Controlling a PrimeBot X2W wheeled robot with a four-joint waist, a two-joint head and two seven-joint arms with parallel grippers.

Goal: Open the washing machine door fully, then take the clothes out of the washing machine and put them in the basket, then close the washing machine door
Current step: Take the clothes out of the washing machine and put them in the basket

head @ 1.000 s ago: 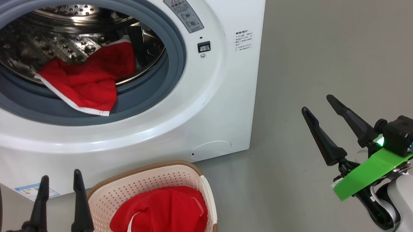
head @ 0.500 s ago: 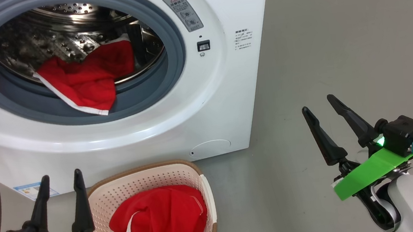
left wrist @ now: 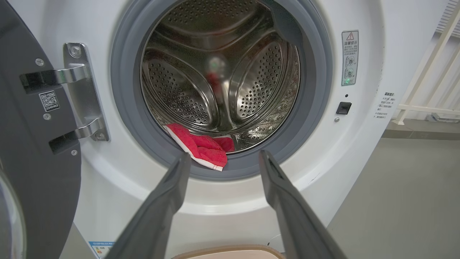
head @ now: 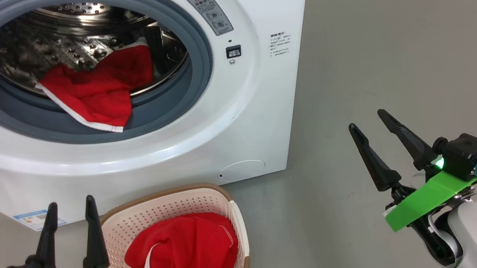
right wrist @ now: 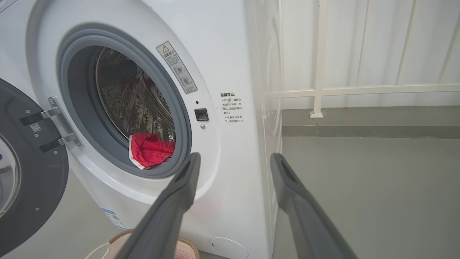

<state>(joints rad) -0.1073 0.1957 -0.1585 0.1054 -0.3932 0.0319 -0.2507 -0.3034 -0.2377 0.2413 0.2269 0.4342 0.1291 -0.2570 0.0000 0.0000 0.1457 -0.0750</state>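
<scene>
A bare grey floor (head: 391,42) runs past the white washer (head: 259,117), and the right wrist view has a pale railing (right wrist: 320,54) behind it. The door (left wrist: 36,162) hangs wide open on the washer's left. One red garment (head: 97,96) lies at the front of the drum (left wrist: 222,72), its white-edged corner draped over the grey ring (head: 181,109). A second garment (head: 190,258) sits in the basket (head: 160,200), which stands on the floor just before the washer.

The left gripper (head: 70,201) hovers beside the basket and the right gripper (head: 366,118) over open floor to the washer's right. Both have jaws apart and hold nothing.

The step in hand looks to be fetching the drum garment. The left gripper already faces the opening. It would do best to pinch the bunched fold above the hem rather than the thin edge, staying clear of the ring, and to lift the cloth over the lip before drawing back.

The left wrist view looks straight into the drum, where its rear appears bare, and it catches the door's hinge (left wrist: 77,93). The head view looks down on the basket's load.
</scene>
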